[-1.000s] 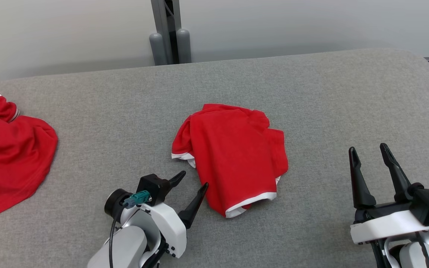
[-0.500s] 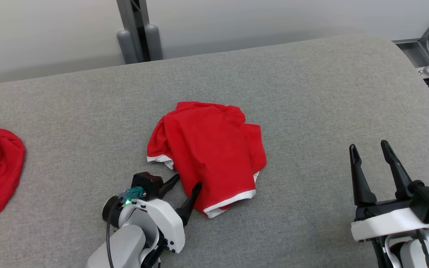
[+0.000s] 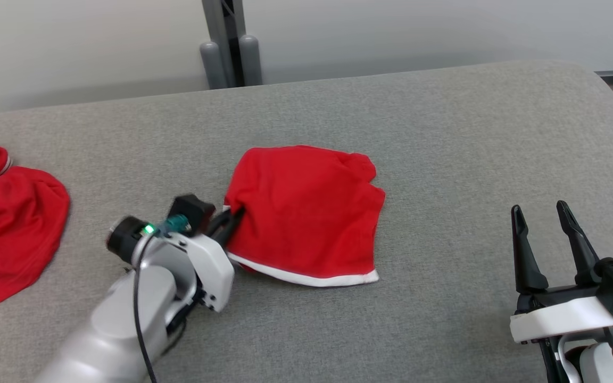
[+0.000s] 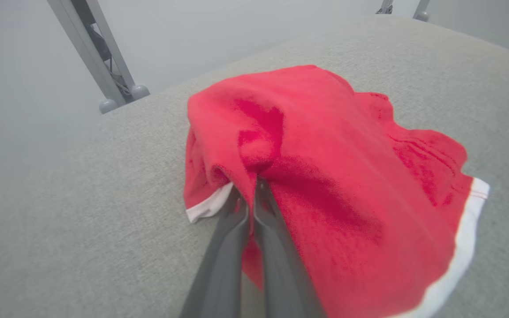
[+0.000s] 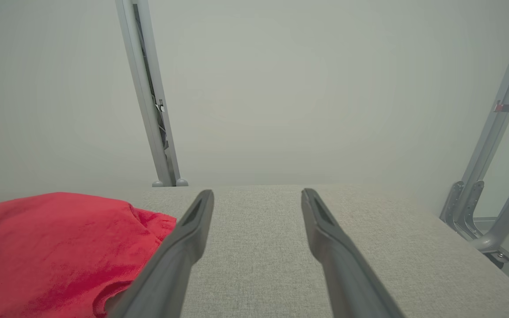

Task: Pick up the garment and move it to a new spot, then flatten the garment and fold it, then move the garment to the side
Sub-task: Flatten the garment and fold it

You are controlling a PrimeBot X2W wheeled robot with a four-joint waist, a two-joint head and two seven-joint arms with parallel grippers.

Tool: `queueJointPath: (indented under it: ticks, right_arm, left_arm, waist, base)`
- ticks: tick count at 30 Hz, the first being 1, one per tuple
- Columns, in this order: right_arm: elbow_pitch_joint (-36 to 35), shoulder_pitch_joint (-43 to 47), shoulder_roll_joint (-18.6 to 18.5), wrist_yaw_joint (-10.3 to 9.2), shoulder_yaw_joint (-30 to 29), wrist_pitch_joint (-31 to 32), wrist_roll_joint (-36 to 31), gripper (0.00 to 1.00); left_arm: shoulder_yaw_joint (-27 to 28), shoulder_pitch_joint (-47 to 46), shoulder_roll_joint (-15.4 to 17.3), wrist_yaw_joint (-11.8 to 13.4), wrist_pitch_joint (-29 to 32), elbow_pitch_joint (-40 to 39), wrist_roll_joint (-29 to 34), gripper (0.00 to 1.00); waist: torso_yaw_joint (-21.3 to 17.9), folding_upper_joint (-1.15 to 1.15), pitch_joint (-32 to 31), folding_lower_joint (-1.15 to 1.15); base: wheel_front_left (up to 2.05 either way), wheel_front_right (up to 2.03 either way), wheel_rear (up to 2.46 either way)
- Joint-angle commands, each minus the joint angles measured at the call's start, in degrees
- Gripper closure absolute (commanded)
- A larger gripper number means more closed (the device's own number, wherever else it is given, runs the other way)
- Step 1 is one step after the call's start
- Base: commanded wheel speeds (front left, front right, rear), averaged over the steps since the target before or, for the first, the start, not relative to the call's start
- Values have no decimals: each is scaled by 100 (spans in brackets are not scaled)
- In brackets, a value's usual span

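Your grey bench [image 3: 445,133] carries the red garment [image 3: 306,213] at its middle, crumpled. The left gripper [image 3: 228,223] has its jaws pinching the cloth's left edge: lift slowly so the fold doesn't slip. At the bench's near right, the right gripper [image 3: 548,239] idles, jaws spread.

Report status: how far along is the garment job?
Done: left tool shut on an edge of the garment. In hand: the pick-up; most of it lies bunched on the grey table. Left: moving, flattening, folding, setting aside. Idle: right tool, open, empty.
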Motion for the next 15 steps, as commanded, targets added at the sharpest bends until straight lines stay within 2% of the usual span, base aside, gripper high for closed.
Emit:
queueJointPath:
  ticks: [1,5,8,11,13,15]
  right_arm:
    - [15,22,-38,9,-8,-10,25,0]
    - [25,18,-40,9,15,-11,62,0]
    - [27,27,-39,9,53,-11,97,0]
    - [35,25,-38,9,94,-11,130,0]
    - [35,11,-38,9,123,-11,158,0]
    - [42,7,-39,9,180,-11,184,0]
  left_arm:
    - [-6,-144,120,58,37,-33,58,100]
    - [-102,-440,433,251,345,-260,280,100]
    - [-300,-693,705,592,659,-469,654,100]
    - [-479,-814,879,1044,1038,-685,989,100]
    - [-519,-788,899,1291,1202,-873,1083,100]
    - [-537,-597,863,1420,1305,-1034,1037,100]
  waist:
    - [65,0,-19,0]
    - [150,0,-35,0]
    - [179,0,-28,0]
    - [176,0,-7,0]
    - [155,0,21,0]
    - [124,0,57,0]
  base:
    - [0,0,0]
    - [0,0,0]
    - [0,0,0]
    - [0,0,0]
    - [0,0,0]
    - [0,0,0]
